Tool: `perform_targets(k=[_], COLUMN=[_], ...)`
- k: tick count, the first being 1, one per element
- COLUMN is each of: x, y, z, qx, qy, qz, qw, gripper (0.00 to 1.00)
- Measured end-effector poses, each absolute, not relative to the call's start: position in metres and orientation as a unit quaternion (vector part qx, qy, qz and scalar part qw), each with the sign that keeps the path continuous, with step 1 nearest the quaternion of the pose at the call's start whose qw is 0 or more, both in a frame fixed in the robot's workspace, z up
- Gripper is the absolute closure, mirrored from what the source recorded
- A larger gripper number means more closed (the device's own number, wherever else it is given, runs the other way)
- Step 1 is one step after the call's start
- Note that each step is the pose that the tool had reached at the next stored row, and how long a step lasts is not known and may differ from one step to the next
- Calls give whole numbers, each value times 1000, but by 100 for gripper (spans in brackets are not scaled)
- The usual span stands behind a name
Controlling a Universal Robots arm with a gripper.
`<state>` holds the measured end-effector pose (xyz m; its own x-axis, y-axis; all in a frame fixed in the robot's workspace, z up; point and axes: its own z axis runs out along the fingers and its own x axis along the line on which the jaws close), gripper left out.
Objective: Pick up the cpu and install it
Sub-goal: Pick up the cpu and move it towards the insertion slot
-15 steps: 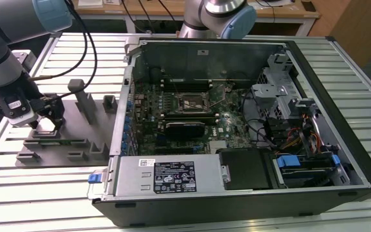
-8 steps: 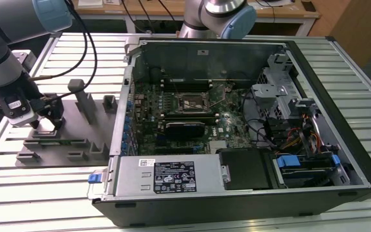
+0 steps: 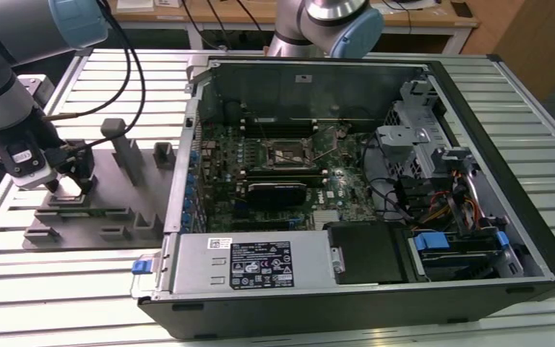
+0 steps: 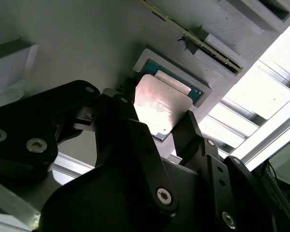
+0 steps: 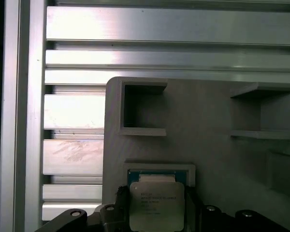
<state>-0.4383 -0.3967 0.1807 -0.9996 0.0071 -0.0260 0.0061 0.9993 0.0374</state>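
The cpu (image 4: 160,102), a flat square chip with a silvery lid, sits between my gripper's two black fingers, in a square recess (image 4: 195,89) in the grey plastic tray (image 3: 113,213). My gripper (image 3: 70,189) is over the tray's end at the exterior view's left. In both wrist views the fingers press against two opposite edges of the cpu (image 5: 157,205), and a teal strip of its circuit board shows beyond the lid. The motherboard's black-framed socket (image 3: 287,153) lies inside the open computer case, well to the exterior view's right of the gripper.
The open black computer case (image 3: 509,217) covers the middle and right of the slatted aluminium table (image 3: 95,79). Upright grey posts (image 3: 115,141) rise from the tray beside the gripper. A second robot arm's base (image 3: 321,29) stands behind the case. Cables hang from my arm.
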Motion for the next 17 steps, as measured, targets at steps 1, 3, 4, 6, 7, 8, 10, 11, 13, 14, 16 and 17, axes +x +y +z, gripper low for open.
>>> perform_targets(k=[1,3,4,6,7,8,10,11,13,14,16,17], x=[-438,-438,-438,-438,-438,-438,-438,-438,-438,-438,-438,-438], y=[-397,-397,-397,-397,-397,-397,-397,-397,-397,-397,-397,-397], z=[181,181,181,181,181,181,181,182,183,183,183,183], qx=[3,3,3,3,3,3,3,3,3,3,3,3], qy=[1000,1000,1000,1000,1000,1000,1000,1000,1000,1000,1000,1000], qz=[19,19,19,19,19,19,19,19,19,19,19,19], qw=[13,13,13,13,13,13,13,13,13,13,13,13], gripper=[45,45,45,45,38,38,38,38,38,38,38,38])
